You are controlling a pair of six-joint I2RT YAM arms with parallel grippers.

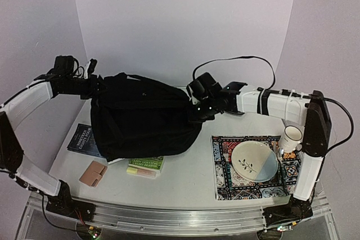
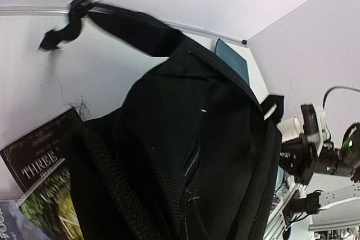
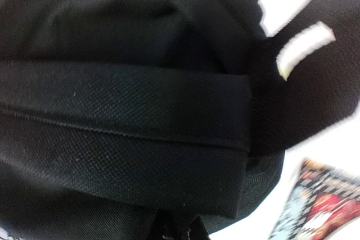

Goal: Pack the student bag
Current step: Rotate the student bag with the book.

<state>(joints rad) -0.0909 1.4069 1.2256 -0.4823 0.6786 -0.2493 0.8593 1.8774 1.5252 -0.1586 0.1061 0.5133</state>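
The student bag (image 1: 143, 119) is a large black fabric backpack standing rounded on the left half of the table. My left gripper (image 1: 94, 86) is at its upper left corner and seems shut on the fabric; its fingers are hidden behind the bag (image 2: 185, 139) in the left wrist view. My right gripper (image 1: 198, 111) is pressed against the bag's right side. In the right wrist view a broad black strap (image 3: 124, 111) fills the frame and the dark fingertips (image 3: 169, 230) pinch together under it.
A dark blue book (image 1: 83, 137) and a green book (image 1: 147, 165) lie partly under the bag, with a tan wallet (image 1: 93, 173) in front. At the right lies a patterned placemat (image 1: 225, 184) with a plate (image 1: 254, 161) and a white cup (image 1: 291, 137).
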